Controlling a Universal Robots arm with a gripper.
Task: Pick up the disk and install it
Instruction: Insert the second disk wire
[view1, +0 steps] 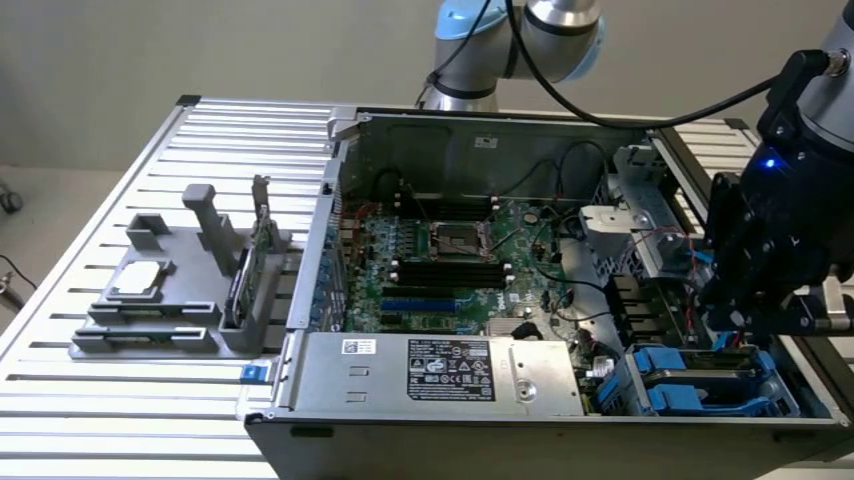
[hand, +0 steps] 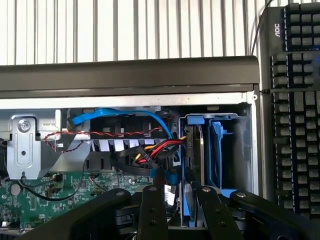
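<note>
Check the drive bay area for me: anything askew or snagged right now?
Nothing stands out. The disk sits edge-on, upright in the blue-railed bay, with the end effector straddling it. The red and black cable bundle hangs close beside the bay; I cannot tell if it touches.

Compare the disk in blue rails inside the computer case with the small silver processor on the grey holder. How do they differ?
1. The disk is framed by blue plastic rails; the small silver processor has none.
2. The disk sits in the drive bay of the computer case, close to the gripper; the small silver processor lies flat on the grey holder outside the case, far from the gripper.

Both are flat, rectangular parts.
</note>
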